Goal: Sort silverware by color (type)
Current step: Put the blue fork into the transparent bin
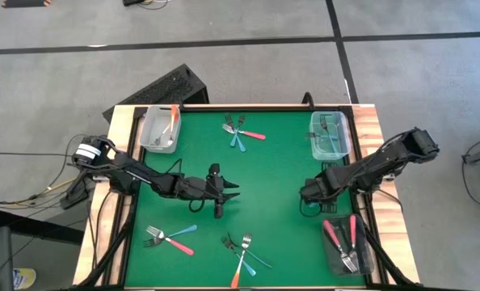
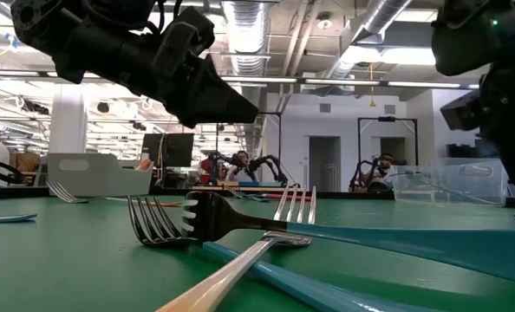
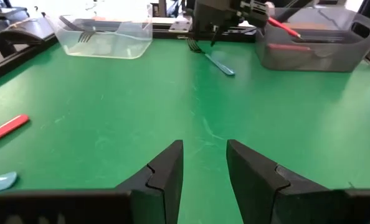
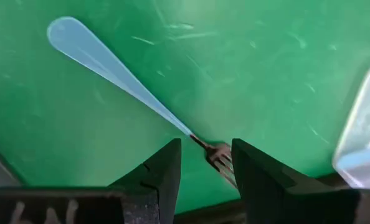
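a green mat covers the table, with grey floor around it in the overhead picture and a bright workshop behind it in the level one. three bins sit at the mat's corners, seemingly one per handle colour: a grey bin at the upper left with an orange-handled fork, a clear bin at the upper right with blue ones, and a dark bin at the lower right with red ones.

the right gripper is low over the mat right of centre, just behind the dark bin. its fingers stand a narrow gap apart, with nothing between them. below them lies a blue fork, tines near the fingertips. its long axis runs diagonally in the right wrist picture, handle tip at the upper left and tines at the lower middle. i judge the gripper is lined up to pick this fork.

the left gripper hangs over the middle of the mat, pointing right, fingers a little apart and empty; it looks to be waiting.

unsorted forks lie in three clusters: red and blue crossed at upper centre, a red and blue pair at lower left, and an orange and blue group at lower centre.
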